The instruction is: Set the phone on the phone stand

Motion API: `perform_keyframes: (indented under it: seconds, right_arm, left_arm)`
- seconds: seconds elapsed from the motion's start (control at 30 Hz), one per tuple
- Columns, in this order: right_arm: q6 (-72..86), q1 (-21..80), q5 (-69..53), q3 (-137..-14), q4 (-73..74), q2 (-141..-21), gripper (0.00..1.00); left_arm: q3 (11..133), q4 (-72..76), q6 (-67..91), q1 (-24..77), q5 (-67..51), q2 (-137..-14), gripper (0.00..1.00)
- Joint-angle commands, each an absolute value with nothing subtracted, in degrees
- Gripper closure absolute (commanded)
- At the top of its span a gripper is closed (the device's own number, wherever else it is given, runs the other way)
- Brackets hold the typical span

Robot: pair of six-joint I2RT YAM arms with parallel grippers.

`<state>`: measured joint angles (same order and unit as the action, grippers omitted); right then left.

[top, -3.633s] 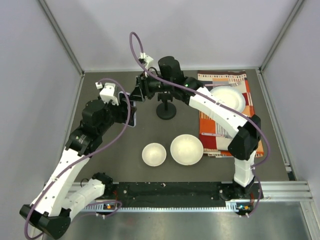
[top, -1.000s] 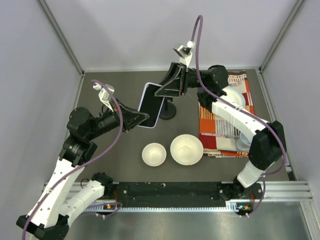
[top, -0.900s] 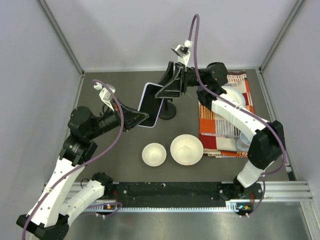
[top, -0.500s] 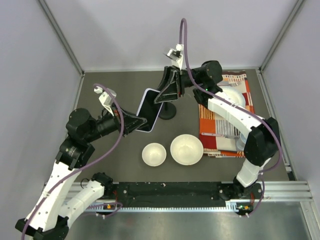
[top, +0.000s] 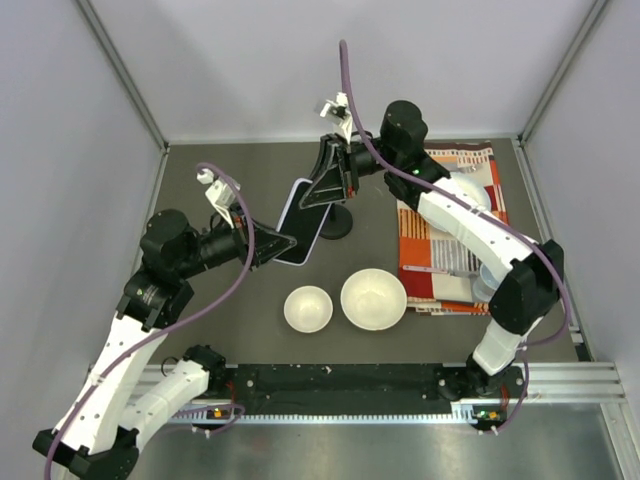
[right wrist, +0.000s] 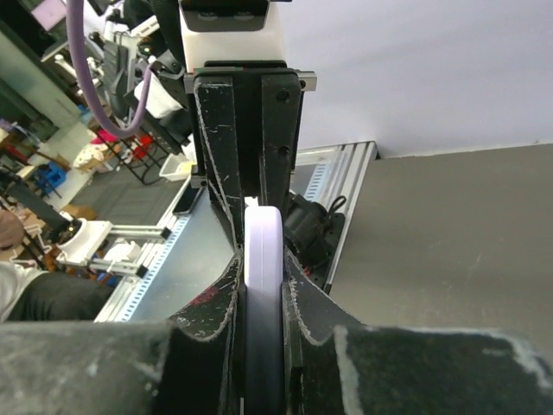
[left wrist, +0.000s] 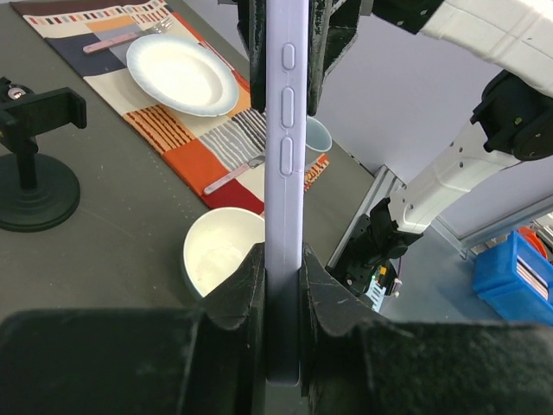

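Observation:
The phone (top: 303, 222), black screen with a lavender rim, hangs tilted in the air left of the phone stand (top: 338, 226), gripped at both ends. My left gripper (top: 283, 243) is shut on its lower end, and in the left wrist view the phone (left wrist: 285, 173) stands edge-on between the jaws of the left gripper (left wrist: 282, 268). My right gripper (top: 318, 198) is shut on the upper end; the right wrist view shows the phone (right wrist: 263, 242) pinched in the right gripper (right wrist: 262, 277). The phone stand (left wrist: 34, 164) stands upright with nothing in its cradle, its top partly hidden from above.
Two white bowls (top: 308, 308) (top: 373, 298) sit near the front middle. A striped placemat (top: 440, 250) at the right carries a white plate (top: 458, 196), a cup (top: 483, 282) and cutlery. The right arm reaches over the mat and the stand.
The right gripper's jaws have closed onto the phone's upper end. Both grippers and the phone have drifted slightly right. The left gripper has closed on the phone.

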<state>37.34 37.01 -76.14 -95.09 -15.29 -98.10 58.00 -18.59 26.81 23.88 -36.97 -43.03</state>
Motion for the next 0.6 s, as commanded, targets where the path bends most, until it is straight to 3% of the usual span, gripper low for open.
perform_keyframes:
  seconds: [0.0,0.23,0.27,0.3,0.33,0.4,0.57]
  right_arm:
    - [24.61,38.23,-72.07,-97.21,-4.04,-94.04,1.00]
    - [22.86,37.27,-70.58,-96.07,-3.87,-92.90,1.00]
    - [22.50,36.92,-70.14,-95.19,-3.87,-92.47,1.00]
    - [22.24,36.48,-69.53,-94.66,-3.87,-91.33,1.00]
    - [21.80,35.26,-67.61,-94.05,-3.87,-90.88,1.00]
    - [20.58,33.84,-65.75,-92.29,-2.13,-88.87,1.00]
    - [0.28,31.64,-40.83,-92.99,19.40,-84.56,1.00]
  left_arm:
    - [60.12,-13.80,26.46,23.64,-35.77,-42.80,1.00]
    - [60.64,-15.64,25.14,23.64,-32.45,-42.28,0.98]
    - [60.91,-17.82,24.70,23.64,-31.30,-42.54,0.83]
    - [61.17,-18.71,24.44,23.64,-29.72,-42.54,0.56]
    - [61.43,-19.76,24.43,23.64,-26.84,-42.45,0.45]
    - [61.70,-21.79,24.35,23.64,-22.87,-41.75,0.34]
    - [64.60,-27.24,23.65,23.64,-10.38,-44.10,0.33]
